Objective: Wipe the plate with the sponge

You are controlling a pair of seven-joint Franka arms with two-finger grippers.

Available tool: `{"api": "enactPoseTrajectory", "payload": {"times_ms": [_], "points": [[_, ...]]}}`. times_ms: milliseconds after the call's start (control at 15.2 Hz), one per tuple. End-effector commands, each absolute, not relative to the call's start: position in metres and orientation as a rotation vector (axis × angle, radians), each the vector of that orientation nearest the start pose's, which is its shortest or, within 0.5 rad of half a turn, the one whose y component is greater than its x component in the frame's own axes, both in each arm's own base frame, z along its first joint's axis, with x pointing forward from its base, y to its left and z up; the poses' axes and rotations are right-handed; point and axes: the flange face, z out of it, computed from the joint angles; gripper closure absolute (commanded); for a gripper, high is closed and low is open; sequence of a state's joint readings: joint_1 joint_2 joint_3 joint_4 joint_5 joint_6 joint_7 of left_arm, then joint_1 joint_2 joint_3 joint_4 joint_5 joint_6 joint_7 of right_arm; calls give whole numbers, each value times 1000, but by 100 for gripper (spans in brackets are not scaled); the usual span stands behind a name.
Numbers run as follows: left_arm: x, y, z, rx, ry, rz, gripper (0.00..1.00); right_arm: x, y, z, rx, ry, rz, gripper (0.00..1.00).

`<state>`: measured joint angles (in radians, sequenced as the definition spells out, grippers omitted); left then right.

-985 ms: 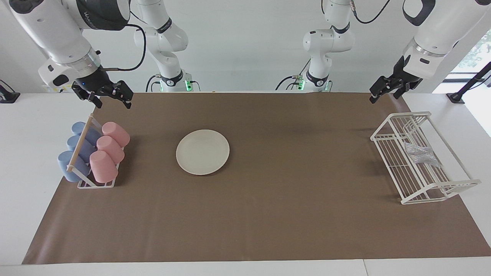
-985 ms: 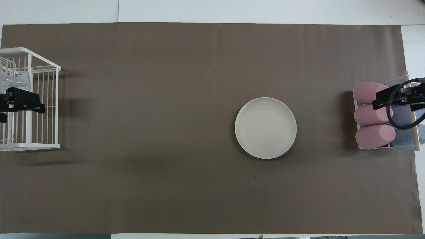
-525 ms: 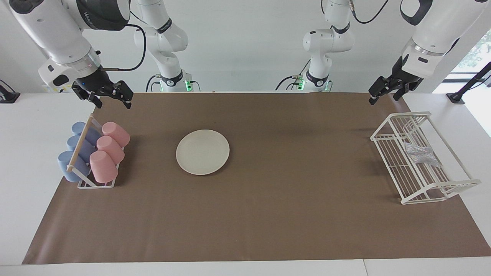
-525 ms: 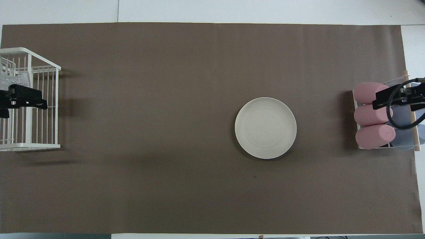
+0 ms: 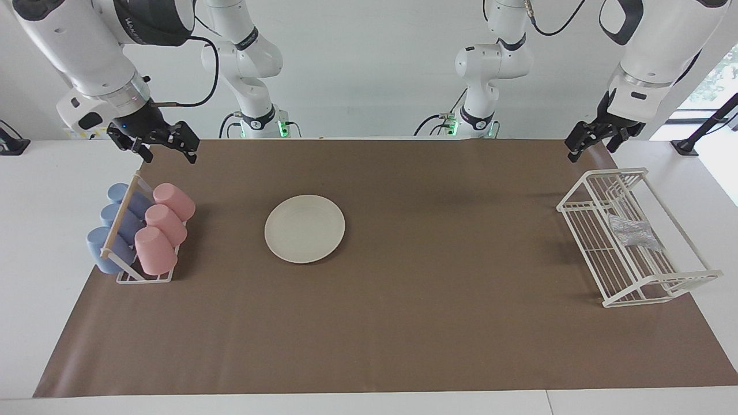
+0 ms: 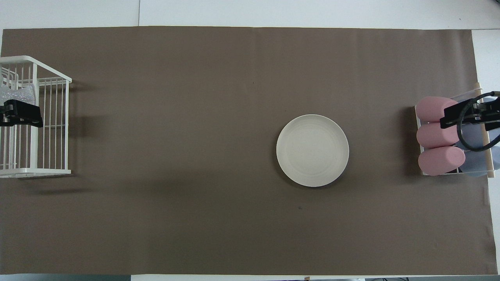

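Brown mat over white table. Plate flat on mat, toward right arm's end, near cup holder with 3 pink, 3 blue cups. Sponge in white wire rack at left arm's end. Left gripper raised over rack's plate-side edge, jaws open, empty. Right gripper raised just above cup holder, jaws open, empty.

Only lettering: white brand mark on right arm's dark joint band, too small to read.
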<state>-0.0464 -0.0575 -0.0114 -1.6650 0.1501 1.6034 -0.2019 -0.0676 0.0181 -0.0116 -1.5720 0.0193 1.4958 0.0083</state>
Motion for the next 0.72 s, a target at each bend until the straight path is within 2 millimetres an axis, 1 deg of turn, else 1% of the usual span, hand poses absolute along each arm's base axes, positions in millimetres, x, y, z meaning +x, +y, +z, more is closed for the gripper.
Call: {"api": "enactPoseTrajectory", "payload": {"times_ms": [0, 66, 131, 197, 263, 328, 394, 460, 525, 591, 656], "points": [[556, -38, 587, -2809, -152, -64, 0, 545, -58, 612, -3123, 156, 102, 0], [562, -38, 580, -2751, -123, -80, 0, 546, -56, 613, -3123, 189, 86, 0], [572, -37, 568, -2698, -95, -83, 0, 547, -51, 614, -3117, 303, 82, 0], [581, -35, 557, -2625, -60, -85, 0, 547, -45, 615, -3102, 458, 80, 0], [589, -42, 542, -2555, -7, -77, 0, 547, -41, 615, -3069, 662, 80, 0], [600, -55, 522, -2489, 50, -68, 0, 548, -30, 614, -3021, 869, 83, 0], [610, -57, 508, -2441, 71, -75, 0, 548, -21, 612, -2965, 1059, 90, 0], [618, -55, 494, -2406, 90, -92, 0, 547, -12, 611, -2872, 1307, 95, 0], [627, -52, 482, -2374, 120, -112, 0, 546, -4, 612, -2790, 1484, 90, 0], [633, -50, 473, -2346, 142, -119, 0, 544, 8, 611, -2714, 1631, 94, 0], [639, -49, 462, -2308, 154, -127, 0, 543, 17, 611, -2636, 1765, 97, 0]]}}
